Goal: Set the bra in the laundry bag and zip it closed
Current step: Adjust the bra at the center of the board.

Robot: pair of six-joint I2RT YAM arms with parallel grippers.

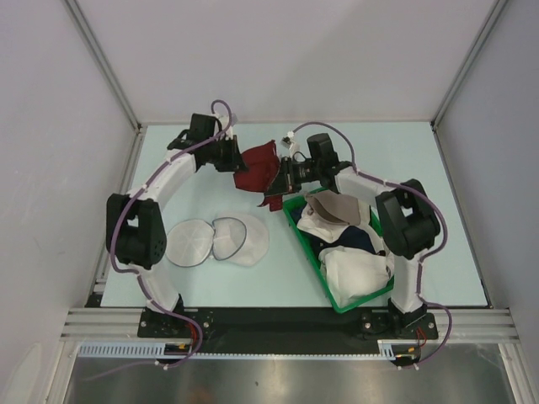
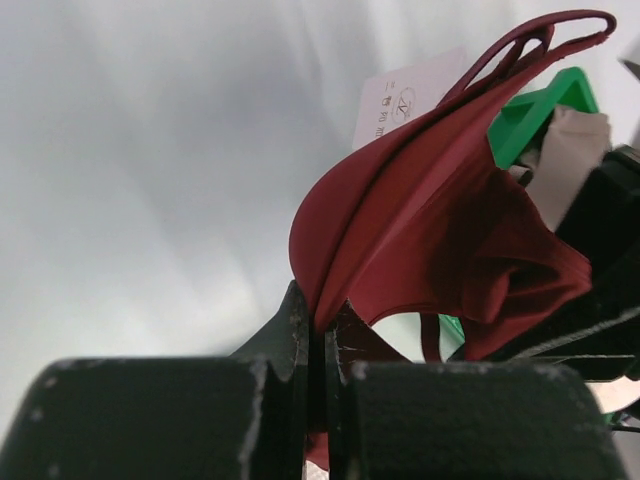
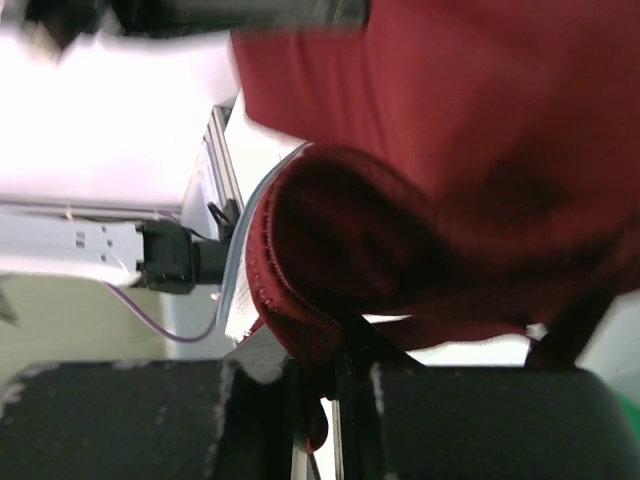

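The dark red bra hangs above the table at the back centre, stretched between both grippers. My left gripper is shut on its left edge; in the left wrist view the jaws pinch the fabric, and the bra rises with its white tag and looped straps at the top. My right gripper is shut on the other side, and in the right wrist view its fingers clamp a stitched hem of the bra. The laundry bag lies open on the table, its two white mesh halves side by side, nearer than the bra.
A green plastic basket with white, beige and navy garments stands at the right, just below the right gripper. Its rim shows behind the bra in the left wrist view. Frame posts stand at the table's back corners.
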